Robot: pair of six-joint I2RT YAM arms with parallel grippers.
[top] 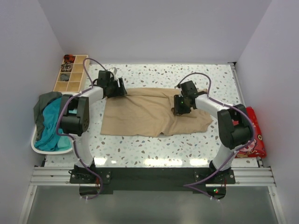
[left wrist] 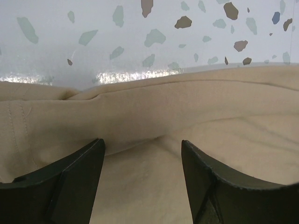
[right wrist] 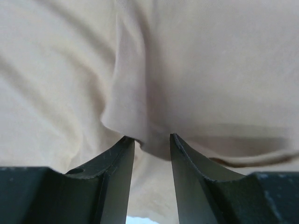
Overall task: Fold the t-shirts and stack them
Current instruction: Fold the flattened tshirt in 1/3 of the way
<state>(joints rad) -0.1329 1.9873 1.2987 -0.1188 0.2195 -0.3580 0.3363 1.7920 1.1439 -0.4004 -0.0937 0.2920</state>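
A large sandy-beige t-shirt [top: 140, 114] lies spread across the speckled table. My left gripper [top: 119, 88] hovers at its far left corner. In the left wrist view it [left wrist: 141, 142] is open, its dark fingers [left wrist: 70, 179] standing wide apart over the cloth [left wrist: 154, 116] with nothing between them. My right gripper [top: 180, 108] is over the shirt's right part. In the right wrist view its jaws [right wrist: 149, 138] stand narrow on a raised fold of the beige cloth [right wrist: 133, 98]. Teal [top: 50, 126] and dark grey-green [top: 44, 103] t-shirts lie heaped in the basket at the left.
A white plastic basket [top: 49, 150] sits at the table's left edge. A wooden compartment tray [top: 70, 77] with small items stands at the back left. A red patterned packet [top: 253, 135] lies off the right edge. Grey walls close in the table.
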